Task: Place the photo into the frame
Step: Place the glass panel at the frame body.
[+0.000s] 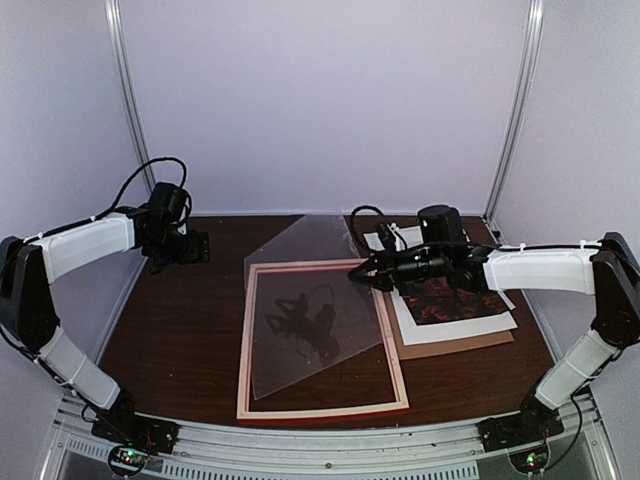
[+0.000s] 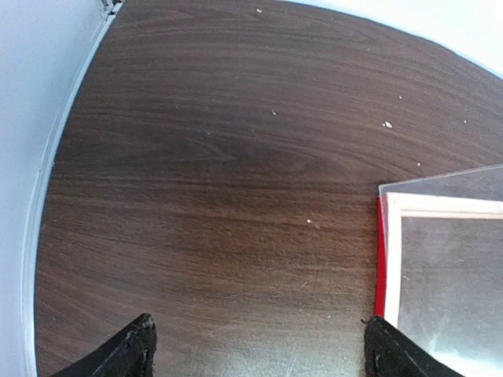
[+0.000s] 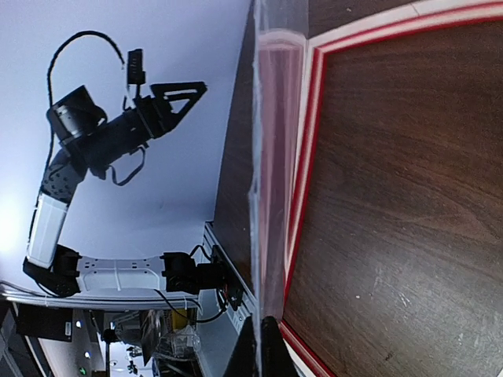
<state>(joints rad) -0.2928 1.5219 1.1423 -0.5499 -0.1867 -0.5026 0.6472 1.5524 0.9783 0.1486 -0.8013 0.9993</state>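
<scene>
The frame point(image 1: 243, 370) lies flat mid-table with its pale back up. It also shows in the left wrist view point(image 2: 391, 251) and in the right wrist view point(image 3: 302, 181). My right gripper point(image 1: 358, 272) is shut on the edge of a clear glazing sheet point(image 1: 315, 300) and holds it tilted over the frame. Its fingers point(image 3: 269, 353) pinch the sheet's edge point(image 3: 267, 157). The photo point(image 1: 455, 298), with dark red foliage, lies at the right, partly hidden under the right arm. My left gripper point(image 1: 180, 250) is open and empty at the far left, its fingertips point(image 2: 141, 345) above bare table.
The photo lies on a white mat board point(image 1: 450, 328), which lies on a brown backing board point(image 1: 470, 345). Pale walls stand close at the left, back and right. The dark wood table point(image 2: 236, 157) shows left of the frame.
</scene>
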